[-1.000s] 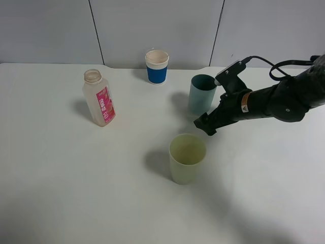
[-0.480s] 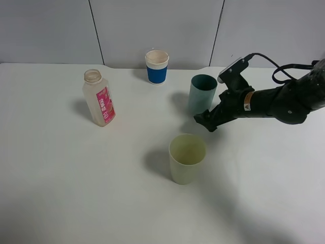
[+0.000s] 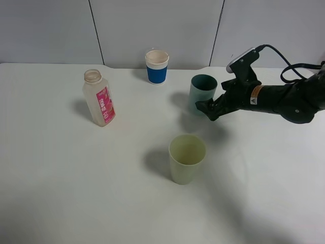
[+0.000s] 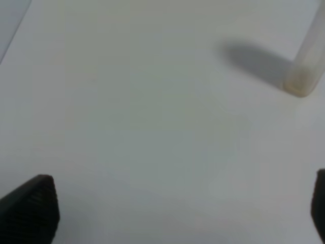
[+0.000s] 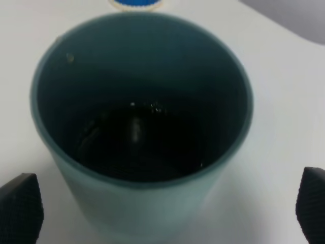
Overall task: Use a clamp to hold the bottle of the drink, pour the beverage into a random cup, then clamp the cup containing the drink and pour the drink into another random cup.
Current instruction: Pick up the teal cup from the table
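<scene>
The bottle (image 3: 100, 100), translucent with a pink label and no cap, stands upright at the left; its base (image 4: 303, 81) shows in the left wrist view. A teal cup (image 3: 202, 92) stands at the back centre with dark liquid in it (image 5: 139, 137). The pale yellow-green cup (image 3: 187, 157) stands in front of it, looking empty. My right gripper (image 3: 207, 111) is open, low beside the teal cup's right side, its fingertips (image 5: 20, 208) on either side of the cup without touching it. My left gripper (image 4: 175, 208) is open over bare table, well short of the bottle.
A white cup with a blue band (image 3: 157, 66) stands at the back, behind the teal cup; its base shows in the right wrist view. The white table (image 3: 76, 178) meets a grey panelled wall at the rear. The right arm's cable loops at the far right.
My right gripper has moved away from the yellow-green cup and up to the teal cup's side. The cups and bottle have not moved.
</scene>
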`<state>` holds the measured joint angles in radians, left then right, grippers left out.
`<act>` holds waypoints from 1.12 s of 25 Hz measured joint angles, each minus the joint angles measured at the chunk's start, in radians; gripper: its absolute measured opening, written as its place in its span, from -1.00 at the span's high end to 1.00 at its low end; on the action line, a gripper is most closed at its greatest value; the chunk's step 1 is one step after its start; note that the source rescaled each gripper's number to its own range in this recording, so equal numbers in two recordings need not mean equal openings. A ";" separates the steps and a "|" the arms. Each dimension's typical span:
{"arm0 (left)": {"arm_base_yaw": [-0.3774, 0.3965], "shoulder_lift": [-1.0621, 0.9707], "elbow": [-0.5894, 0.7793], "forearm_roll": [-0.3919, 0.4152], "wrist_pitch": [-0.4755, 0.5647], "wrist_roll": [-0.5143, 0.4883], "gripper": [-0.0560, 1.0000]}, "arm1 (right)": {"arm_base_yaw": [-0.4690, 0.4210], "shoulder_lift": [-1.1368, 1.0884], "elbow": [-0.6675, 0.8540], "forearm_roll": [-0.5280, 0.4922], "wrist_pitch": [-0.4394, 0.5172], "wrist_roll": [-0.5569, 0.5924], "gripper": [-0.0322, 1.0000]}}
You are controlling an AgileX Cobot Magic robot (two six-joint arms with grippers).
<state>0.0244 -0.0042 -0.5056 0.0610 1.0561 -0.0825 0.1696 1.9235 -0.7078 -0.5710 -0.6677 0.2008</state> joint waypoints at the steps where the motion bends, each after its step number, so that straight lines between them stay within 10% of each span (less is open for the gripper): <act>1: 0.000 0.000 0.000 0.000 0.000 0.000 -1.00 | -0.001 0.020 0.000 -0.005 -0.030 0.006 -1.00; 28: 0.000 0.000 0.000 0.000 0.000 0.000 -1.00 | -0.003 0.180 -0.119 -0.033 -0.175 -0.029 -1.00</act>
<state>0.0244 -0.0042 -0.5056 0.0610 1.0561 -0.0825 0.1667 2.1037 -0.8269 -0.6039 -0.8425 0.1718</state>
